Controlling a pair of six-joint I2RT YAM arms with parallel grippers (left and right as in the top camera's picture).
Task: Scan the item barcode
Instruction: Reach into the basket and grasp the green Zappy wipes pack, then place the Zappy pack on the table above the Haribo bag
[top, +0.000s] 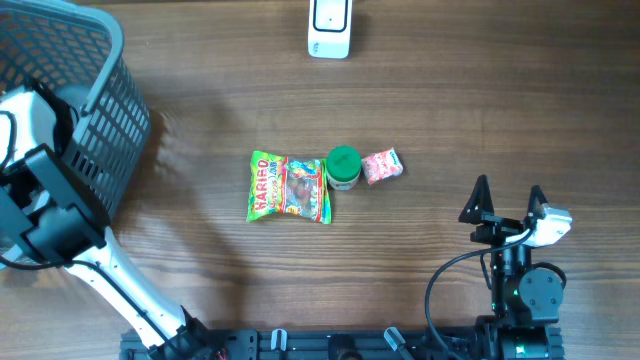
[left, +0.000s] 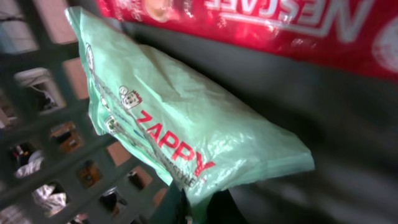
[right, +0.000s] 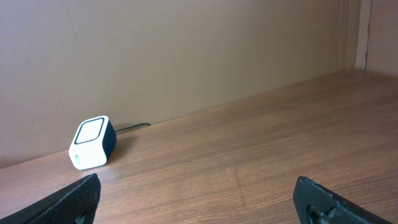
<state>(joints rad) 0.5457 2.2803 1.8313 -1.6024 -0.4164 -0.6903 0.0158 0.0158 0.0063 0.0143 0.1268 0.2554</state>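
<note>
Item for scanning is being taken to be the green ZAPPY packet (left: 186, 130). It is lying inside the grey basket (top: 118, 90) at the far left of the table, leaning against the lattice wall, with a red Nescafe pack (left: 280, 25) just behind it.

Left gripper (left: 198, 213) is being held closed on the packet's lower corner. The jaws are narrow and the thin film appears pinched between them. The packet is being judged as gripped but not yet lifted, since it is wholly within the basket.

No barcode is being seen on the printed face turned to the wrist camera, and which side carries it cannot be told.

Right gripper (top: 505, 200) is being kept wide open with nothing between the fingers. It is parked at the near right, facing across bare wood toward the white scanner (top: 330, 30) at the far edge, centre.

At the table's middle, a Haribo bag (top: 290, 187) is lying flat. A green-lidded jar (top: 343, 167) is touching its right edge, and a small pink packet (top: 381, 166) is just beside the jar. Whether these have been scanned cannot be told.

Progress is being judged as early, with only the grasp made. Left to do: the packet is to be drawn out of the basket, carried right and far to the scanner, and its barcode presented to the scanner window. Slipping of the thin film from a corner pinch is being noted as a risk.
</note>
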